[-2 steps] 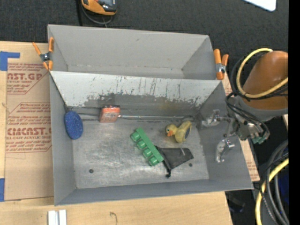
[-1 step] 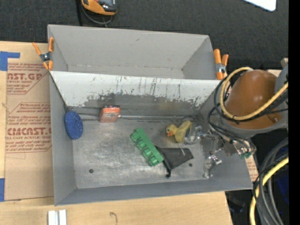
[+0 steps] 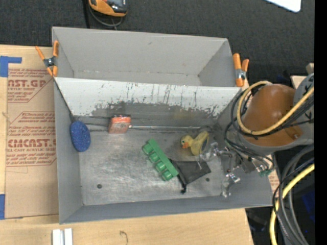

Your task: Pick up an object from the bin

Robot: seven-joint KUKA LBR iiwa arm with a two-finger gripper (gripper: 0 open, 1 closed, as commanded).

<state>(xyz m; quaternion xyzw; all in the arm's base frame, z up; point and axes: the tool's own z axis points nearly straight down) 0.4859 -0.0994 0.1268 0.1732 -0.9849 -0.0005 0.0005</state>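
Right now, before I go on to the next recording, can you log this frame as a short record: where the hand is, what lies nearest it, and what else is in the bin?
bin: grey metal, a few loose things on its floor
hand: low at the bin's right end
grasp: cannot tell
nearest things: yellow duck and black flat piece, just left of the hand
middle: green ridged block, lying diagonally beside the black piece
back wall: small orange block
left end: blue oval thing
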